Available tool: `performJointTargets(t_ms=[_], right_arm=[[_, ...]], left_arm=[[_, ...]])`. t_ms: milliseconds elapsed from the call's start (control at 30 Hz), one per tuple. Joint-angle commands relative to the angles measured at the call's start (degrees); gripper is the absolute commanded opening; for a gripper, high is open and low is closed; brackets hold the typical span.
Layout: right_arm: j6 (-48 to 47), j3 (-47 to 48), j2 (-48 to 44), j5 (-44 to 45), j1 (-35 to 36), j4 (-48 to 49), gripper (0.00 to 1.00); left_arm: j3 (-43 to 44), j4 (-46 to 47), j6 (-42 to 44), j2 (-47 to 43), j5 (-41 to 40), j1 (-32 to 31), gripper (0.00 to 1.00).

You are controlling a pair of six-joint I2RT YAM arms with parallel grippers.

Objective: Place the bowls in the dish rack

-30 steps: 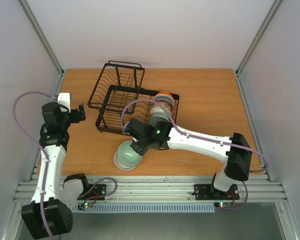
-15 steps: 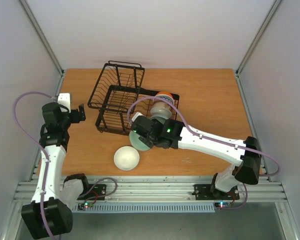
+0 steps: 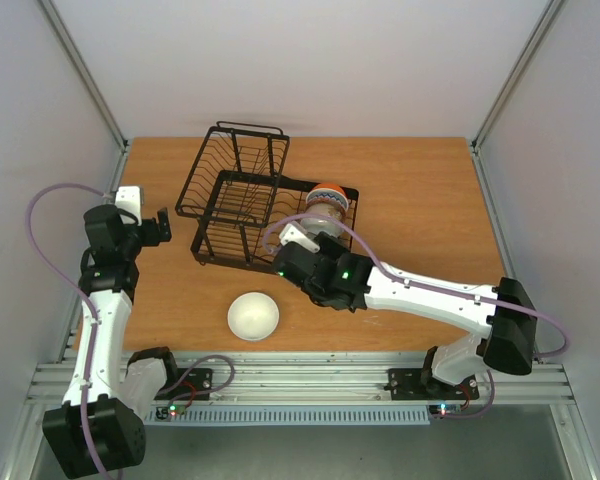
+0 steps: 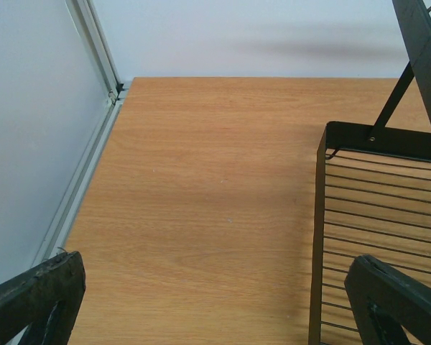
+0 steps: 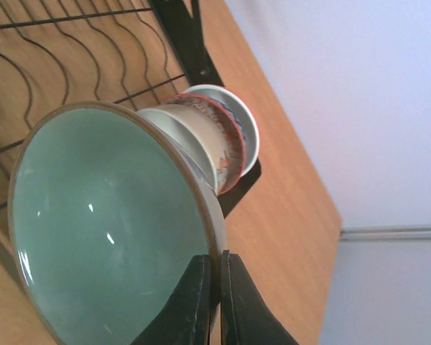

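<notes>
- White bowl [image 3: 253, 316]: rests on the table [image 3: 420, 200] near its front edge, between the two arm bases. It lies apart from the rack and from both grippers. The top view does not show whether it sits rim up or rim down.
- Right gripper [image 5: 215, 257]: clenched on the rim of the celadon green bowl [image 5: 115, 230]. The wrist view shows one finger on each side of the rim wall. The bowl is tilted, with its glazed interior facing the wrist camera.
- Position of the held bowl: at the near right side of the dish rack [image 3: 235, 200], just in front of the bowls already loaded. Whether it touches the wires cannot be told.
- Left gripper [image 3: 164, 226]: released, fingers spread wide, nothing between them. It hangs above the table just left of the rack, and the wrist view shows the rack's wire floor at its right.
- Loaded bowls: a cream bowl [image 5: 179, 133], an orange-rimmed patterned bowl [image 3: 327, 195] and a white bowl [image 5: 244, 122] stand on edge, nested close together, at the right end of the rack.
- Dish rack: black wire, set at an angle on the table, its smaller basket section toward the far wall.
</notes>
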Motion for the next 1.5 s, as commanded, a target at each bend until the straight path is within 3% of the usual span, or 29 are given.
performJointTargets(t_ms=[0, 567, 933, 1100, 1467], right_arm=[[-7.9, -3.63, -3.56, 8.68, 0.34, 12.04, 0.01], [-29.62, -17.39, -0.45, 12.52, 1.17, 39.98, 0.01], [-40.31, -22.24, 1.9, 14.6, 1.91, 50.32, 0.01], [-51.1, -26.38, 5.99, 16.74, 2.73, 63.48, 0.01], [-55.86, -30.07, 7.46, 17.95, 3.33, 69.85, 0.01]], left_arm=[[-0.53, 3.17, 0.01, 0.32, 0.68, 0.36, 0.99], [-0.64, 3.16, 0.07, 0.67, 1.06, 0.38, 0.99], [-0.64, 3.27, -0.02, 0.6, 1.18, 0.36, 0.99], [-0.63, 3.29, -0.03, 0.55, 1.46, 0.41, 0.99], [-0.64, 3.38, -0.11, 0.48, 1.32, 0.36, 0.99]])
